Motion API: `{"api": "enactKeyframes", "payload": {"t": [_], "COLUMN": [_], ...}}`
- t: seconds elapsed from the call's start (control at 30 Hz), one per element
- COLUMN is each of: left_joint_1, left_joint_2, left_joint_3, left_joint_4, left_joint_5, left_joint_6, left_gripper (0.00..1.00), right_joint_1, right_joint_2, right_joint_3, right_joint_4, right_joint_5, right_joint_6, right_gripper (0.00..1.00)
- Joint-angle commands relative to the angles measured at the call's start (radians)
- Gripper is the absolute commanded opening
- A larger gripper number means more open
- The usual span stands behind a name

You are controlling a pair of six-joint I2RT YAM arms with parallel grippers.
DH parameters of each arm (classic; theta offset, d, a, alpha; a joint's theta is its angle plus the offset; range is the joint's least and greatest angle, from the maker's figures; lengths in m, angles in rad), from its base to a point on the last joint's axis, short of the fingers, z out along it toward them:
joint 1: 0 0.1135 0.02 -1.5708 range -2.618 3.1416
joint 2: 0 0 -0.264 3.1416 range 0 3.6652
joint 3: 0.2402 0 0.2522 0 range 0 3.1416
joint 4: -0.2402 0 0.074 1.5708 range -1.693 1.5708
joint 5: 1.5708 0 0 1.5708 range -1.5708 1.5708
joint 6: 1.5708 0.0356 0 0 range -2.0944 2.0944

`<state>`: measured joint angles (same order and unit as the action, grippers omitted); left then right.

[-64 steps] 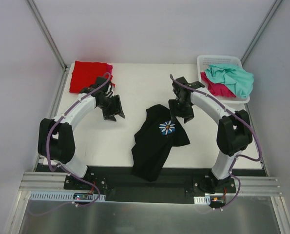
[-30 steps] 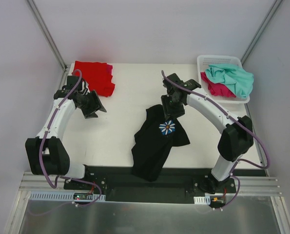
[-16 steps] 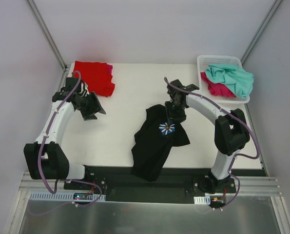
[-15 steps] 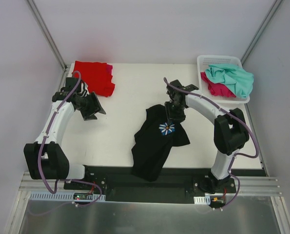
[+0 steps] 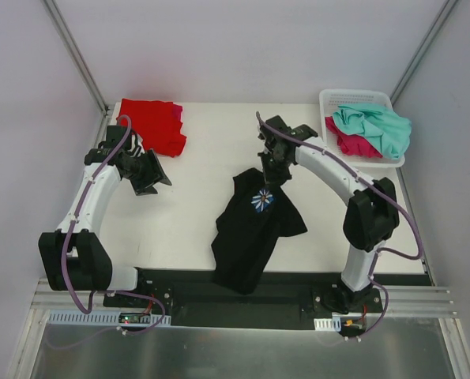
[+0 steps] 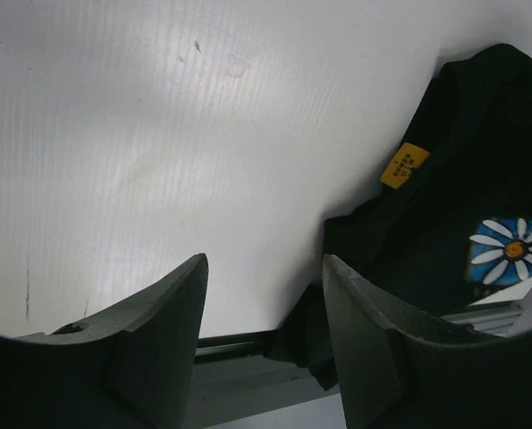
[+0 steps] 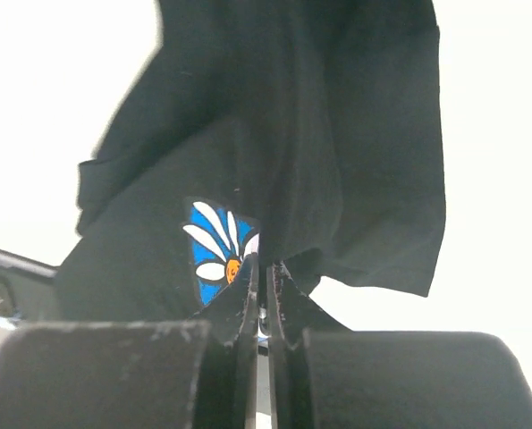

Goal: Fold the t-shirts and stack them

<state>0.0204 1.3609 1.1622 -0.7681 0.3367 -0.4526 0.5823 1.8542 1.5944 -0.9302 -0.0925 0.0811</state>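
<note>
A black t-shirt (image 5: 253,233) with a daisy print (image 5: 261,200) lies crumpled mid-table, its lower end hanging over the near edge. My right gripper (image 5: 269,177) is shut on a bunched fold at the shirt's far end; in the right wrist view the cloth (image 7: 328,116) hangs from the closed fingertips (image 7: 252,273) beside the daisy (image 7: 216,246). A folded red t-shirt (image 5: 150,125) lies at the back left. My left gripper (image 5: 152,175) hovers open and empty just in front of it. In the left wrist view, the open gripper (image 6: 264,264) is over bare table, with the black shirt (image 6: 480,170) to the right.
A white basket (image 5: 359,96) at the back right holds a teal-mint shirt (image 5: 374,126) over a magenta-pink one (image 5: 344,143). A magenta edge (image 5: 178,113) shows under the red shirt. The black shirt carries a yellow tag (image 6: 403,165). A black rail (image 5: 179,288) runs along the near table edge.
My right gripper has shut on the black shirt's far end and drawn it up and slightly back-left; the daisy shifted with it. The left arm has moved left and up.
</note>
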Motion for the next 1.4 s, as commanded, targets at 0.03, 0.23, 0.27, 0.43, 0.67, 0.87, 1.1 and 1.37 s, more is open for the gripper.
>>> {"api": "enactKeyframes", "payload": {"t": [0.03, 0.23, 0.27, 0.43, 0.67, 0.87, 1.1, 1.37], "left_joint_1": [0.001, 0.001, 0.0, 0.0, 0.0, 0.0, 0.0, 0.0], "left_joint_2": [-0.02, -0.019, -0.019, -0.028, -0.051, -0.055, -0.054, -0.06], "left_joint_3": [-0.004, -0.016, -0.021, -0.029, -0.047, -0.052, -0.045, -0.068], "left_joint_4": [-0.016, -0.004, -0.002, 0.006, 0.004, 0.004, 0.003, 0.004], "left_joint_5": [0.015, 0.03, 0.031, 0.038, 0.039, 0.041, 0.041, 0.038], "left_joint_6": [0.02, 0.014, 0.012, 0.011, 0.014, 0.015, 0.015, 0.015], "left_gripper": [0.54, 0.54, 0.54, 0.54, 0.54, 0.54, 0.54, 0.54], "right_joint_1": [0.025, 0.039, 0.042, 0.063, 0.013, -0.183, -0.38, -0.301], "right_joint_2": [-0.173, -0.237, -0.245, -0.384, -0.45, -0.538, -0.561, -0.537], "right_joint_3": [0.286, 0.602, 0.63, 0.615, 0.558, 0.314, 0.266, 0.305], "right_joint_4": [-0.136, -0.197, -0.199, -0.073, -0.128, -0.084, -0.126, -0.079], "right_joint_5": [0.054, -0.05, -0.061, -0.17, 0.161, 0.183, 0.278, 0.139], "right_joint_6": [-0.043, -0.118, -0.121, -0.132, -0.187, -0.12, -0.121, -0.103], "right_gripper": [0.01, 0.01, 0.01, 0.01, 0.01, 0.01, 0.01, 0.01]}}
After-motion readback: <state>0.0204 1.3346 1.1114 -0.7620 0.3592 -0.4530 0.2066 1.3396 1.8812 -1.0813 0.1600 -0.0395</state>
